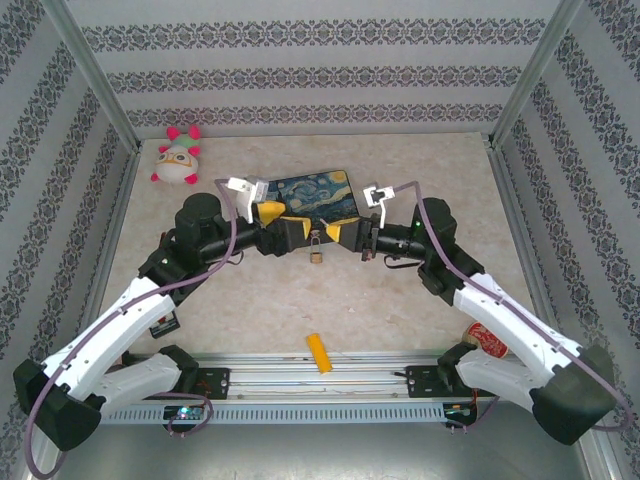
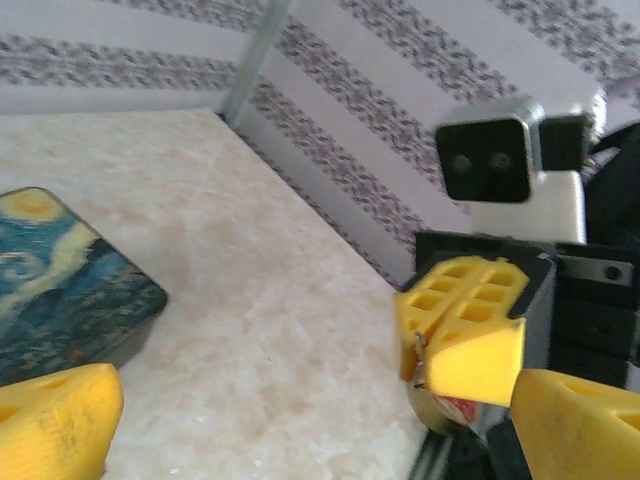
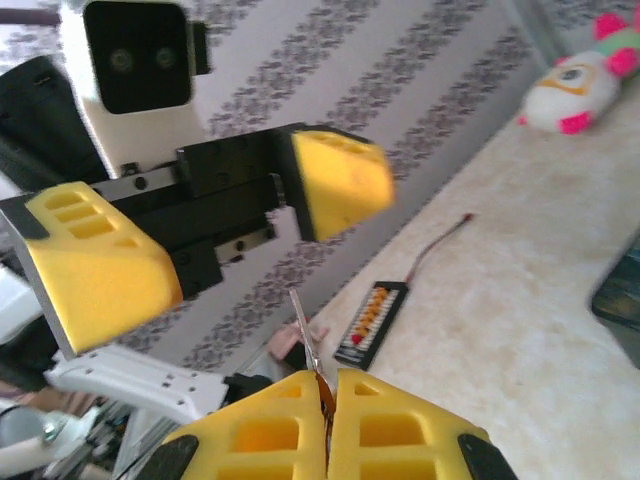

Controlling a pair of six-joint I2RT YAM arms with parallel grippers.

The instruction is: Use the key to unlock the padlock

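Step in hand, judged: bringing key to padlock; insertion not yet done.
- Right hand [image 3: 327, 385]: pads pressed together, pinching key [image 3: 302, 325]. Blade sticks out past pads, long axis along hand's reach, tip toward left hand [image 3: 220, 230].
- Left hand: spread wide, holding nothing.
- Padlock [image 1: 316, 252]: on counter [image 1: 400, 300], just in front of painted box [image 1: 315, 195]. Long axis runs box-to-front, shackle end toward box. Keyhole too small to tell.

Next move likely calls for steadying padlock, then lining blade with keyhole.
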